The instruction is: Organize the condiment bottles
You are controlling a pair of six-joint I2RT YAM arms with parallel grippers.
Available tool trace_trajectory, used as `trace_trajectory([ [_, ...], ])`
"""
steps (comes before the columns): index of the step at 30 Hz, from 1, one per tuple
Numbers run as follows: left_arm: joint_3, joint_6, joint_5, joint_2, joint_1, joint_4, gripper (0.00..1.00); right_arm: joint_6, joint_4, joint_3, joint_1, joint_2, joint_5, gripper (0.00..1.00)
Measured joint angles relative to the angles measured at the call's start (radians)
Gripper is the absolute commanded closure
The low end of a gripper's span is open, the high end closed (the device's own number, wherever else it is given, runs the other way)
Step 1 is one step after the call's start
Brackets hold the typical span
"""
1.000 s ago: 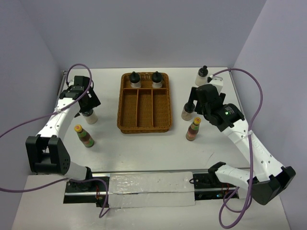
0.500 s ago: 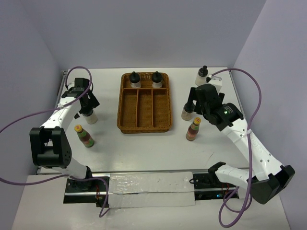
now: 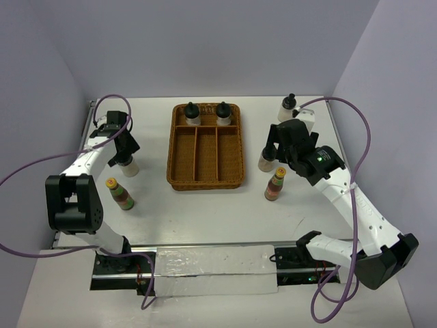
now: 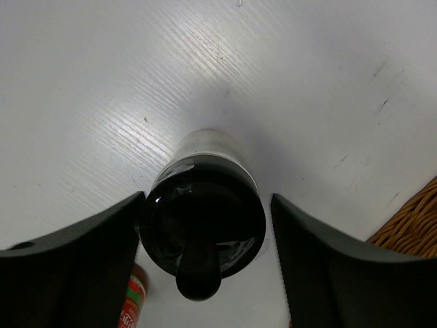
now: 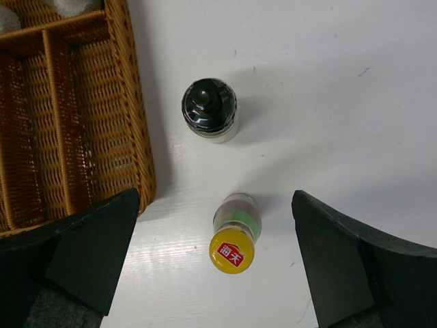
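A squat whitish condiment bottle (image 4: 202,225) with a black cap stands between the fingers of my left gripper (image 4: 206,201). The left finger (image 4: 82,253) is against the cap; a narrow gap remains at the right finger (image 4: 341,266). In the top view this bottle (image 3: 128,167) is left of the tray, under the left gripper (image 3: 125,152). A yellow-capped bottle (image 3: 121,194) stands just in front of it. My right gripper (image 5: 215,198) hangs open above another yellow-capped bottle (image 5: 233,246), with a black-capped bottle (image 5: 209,108) beyond it.
The brown wicker divided tray (image 3: 205,171) sits mid-table with two black-capped bottles (image 3: 192,113) (image 3: 223,113) in its far compartment. Another black-capped bottle (image 3: 287,106) stands at the far right. The tray's edge (image 5: 140,137) lies close left of the right gripper.
The left gripper's jaws have narrowed round the whitish bottle, and the left arm has shifted a little. The right arm has not moved.
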Motion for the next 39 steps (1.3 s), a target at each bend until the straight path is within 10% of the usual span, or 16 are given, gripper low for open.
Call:
trace_trajectory([
  [4, 0.000, 0.004, -0.002, -0.001, 0.000, 0.003, 0.89, 0.000, 0.000, 0.000, 0.000, 0.000, 0.000, 0.00],
  [20, 0.377, 0.148, 0.065, -0.076, -0.023, -0.160, 0.90, 0.000, 0.000, 0.006, 0.000, 0.002, -0.001, 0.00],
  [39, 0.734, 0.210, 0.184, 0.177, -0.382, -0.272, 0.90, 0.003, 0.000, 0.013, 0.000, 0.000, 0.000, 0.00],
])
